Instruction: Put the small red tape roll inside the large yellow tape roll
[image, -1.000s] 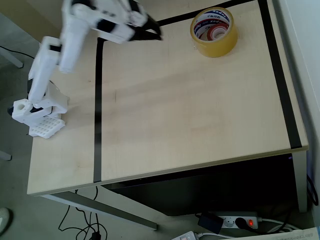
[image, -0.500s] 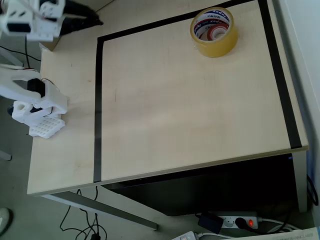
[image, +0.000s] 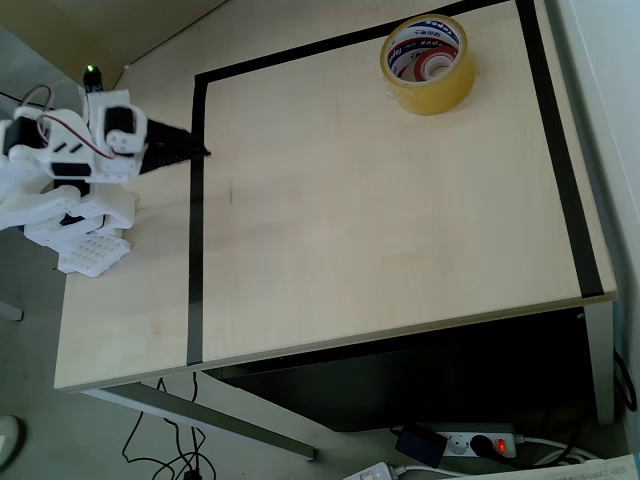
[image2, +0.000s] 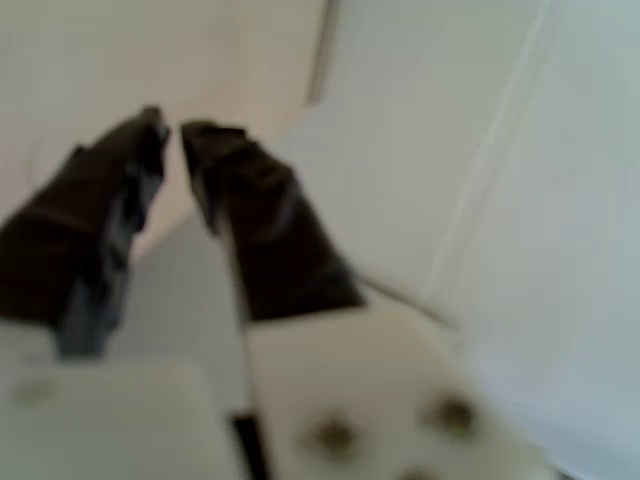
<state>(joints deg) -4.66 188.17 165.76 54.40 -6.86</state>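
Red tape roll (image: 432, 66) is already sitting inside the large yellow tape roll (image: 428, 64) at the table's (image: 380, 230) top right. Far left, the empty gripper (image: 190, 150) is hanging, fingers nearly together. Placement looks finished; nothing more seems needed.

Your arm pulled back from the far middle of the bench, swung out past its top-left corner in the overhead view, then folded down over its own base at the left edge. The gripper (image: 200, 152) ended up low, its dark fingers (image: 172, 143) pointing right, tips at the black tape line (image: 194, 240).
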